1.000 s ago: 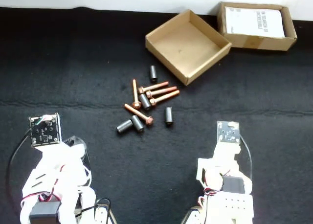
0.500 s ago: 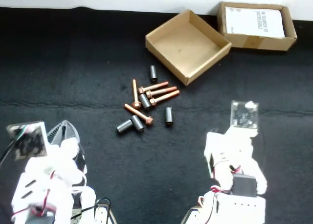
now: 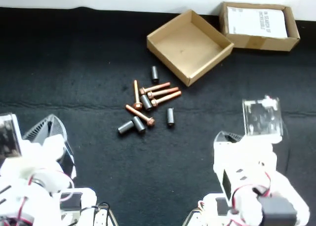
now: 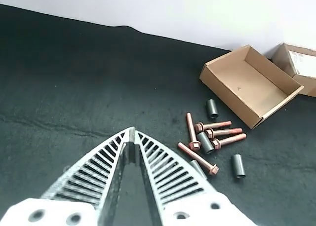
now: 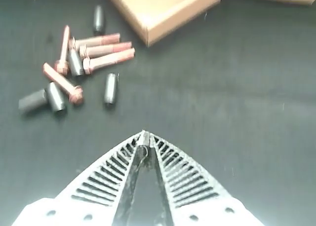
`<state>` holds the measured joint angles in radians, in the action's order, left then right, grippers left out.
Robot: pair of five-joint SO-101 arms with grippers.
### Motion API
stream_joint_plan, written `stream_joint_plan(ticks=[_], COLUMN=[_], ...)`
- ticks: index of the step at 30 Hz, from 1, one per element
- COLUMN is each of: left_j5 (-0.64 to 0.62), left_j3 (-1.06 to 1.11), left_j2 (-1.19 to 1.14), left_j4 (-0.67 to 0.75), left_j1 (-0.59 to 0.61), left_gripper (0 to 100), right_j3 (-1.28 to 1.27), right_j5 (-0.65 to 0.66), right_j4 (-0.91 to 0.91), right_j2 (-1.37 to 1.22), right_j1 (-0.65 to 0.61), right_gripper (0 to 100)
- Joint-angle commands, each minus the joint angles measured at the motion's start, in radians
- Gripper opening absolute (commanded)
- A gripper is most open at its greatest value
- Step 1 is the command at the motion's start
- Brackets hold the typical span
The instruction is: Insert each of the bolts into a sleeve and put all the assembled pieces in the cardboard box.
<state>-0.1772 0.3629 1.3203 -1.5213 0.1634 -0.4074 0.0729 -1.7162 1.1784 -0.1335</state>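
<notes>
We saw both arms rise and swing apart within last second. Left tool and right tool both pinched fully together, holding nothing. Copper-coloured metal bolts and dark grey cylindrical sleeves lay unmoved, loose, mid black cloth-covered desk. Open brown cardboard box sat empty just beyond. We judged assembly not begun.

Copper-orange bolts and dark grey sleeves lie on a matt black table; the box is plain tan cardboard.
</notes>
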Motion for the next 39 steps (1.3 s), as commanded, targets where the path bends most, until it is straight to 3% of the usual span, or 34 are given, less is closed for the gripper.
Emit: stream_joint_plan(ticks=[1,6,13,19,28,30,36,39], left_j5=[0.000,0.000,-0.002,-0.006,-0.002,-0.003,-0.002,0.000], left_j3=[-0.202,-0.318,-0.317,-0.315,-0.317,-0.318,-0.318,-0.326], left_j2=[-0.180,-0.372,-0.529,-0.700,-1.072,-1.144,-1.314,-1.403], left_j4=[-0.074,-0.203,-0.206,-0.204,-0.055,-0.026,-0.011,-0.006], left_j1=[-0.005,-0.007,-0.012,-0.102,-0.148,-0.148,-0.147,-0.136], left_gripper=[1,1,1,1,1,5,27,30], right_j3=[0.166,0.154,0.074,0.081,0.082,0.076,0.081,0.081], right_j5=[0.011,0.012,0.006,0.005,0.005,0.005,-0.032,-0.101], right_j4=[-0.050,-0.050,-0.050,-0.024,0.236,0.315,0.481,0.555], right_j2=[-0.159,-0.308,-0.501,-0.659,-0.872,-0.883,-0.997,-1.073], right_j1=[0.016,0.035,-0.025,-0.120,-0.213,-0.237,-0.263,-0.263], right_gripper=[0.9,1.0,18.3,18.7,19.0,19.0,18.8,18.7])
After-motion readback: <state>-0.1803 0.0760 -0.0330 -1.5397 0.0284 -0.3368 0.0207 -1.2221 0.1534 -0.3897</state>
